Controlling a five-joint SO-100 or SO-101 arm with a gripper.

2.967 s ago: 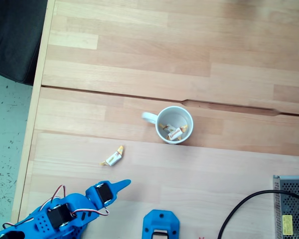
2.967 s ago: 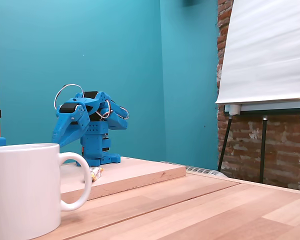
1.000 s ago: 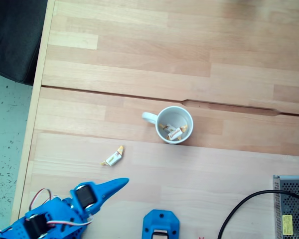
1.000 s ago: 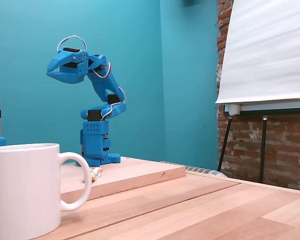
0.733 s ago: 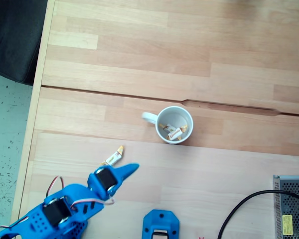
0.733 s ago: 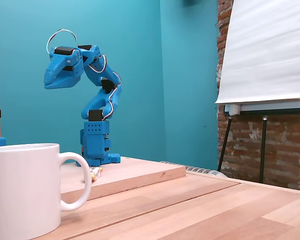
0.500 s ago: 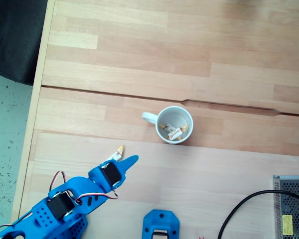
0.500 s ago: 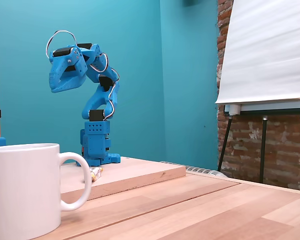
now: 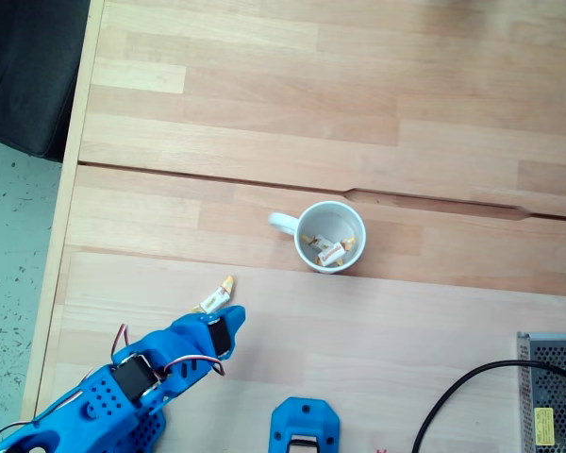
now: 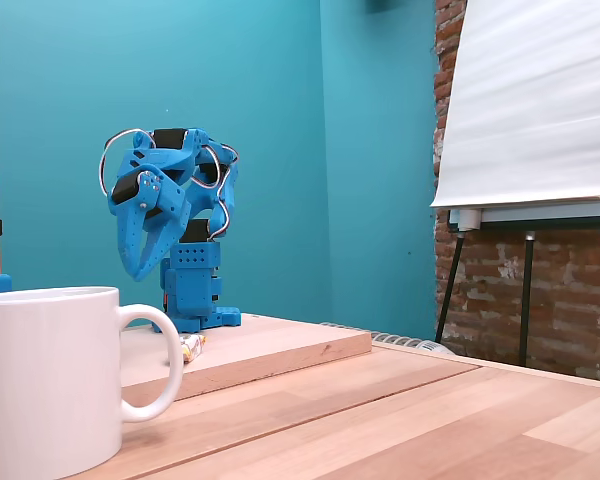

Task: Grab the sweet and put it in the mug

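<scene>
From above, the gripper point(image 9: 228, 321) hangs over the sweet point(image 9: 216, 295), which lies on the board just beyond the jaws, ungrabbed; the mug point(image 9: 329, 236) already holds sweets. From the side, the gripper point(image 10: 145, 268) points down, jaws shut, above the sweet point(image 10: 190, 347); grab and drop remain.

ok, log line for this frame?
phase: approach | gripper: shut, above sweet | sweet: on table, ungrasped | mug: upright, sweets inside

White mug point(image 9: 332, 236), blue arm point(image 10: 170, 200), teal wall point(image 10: 280, 100).
</scene>
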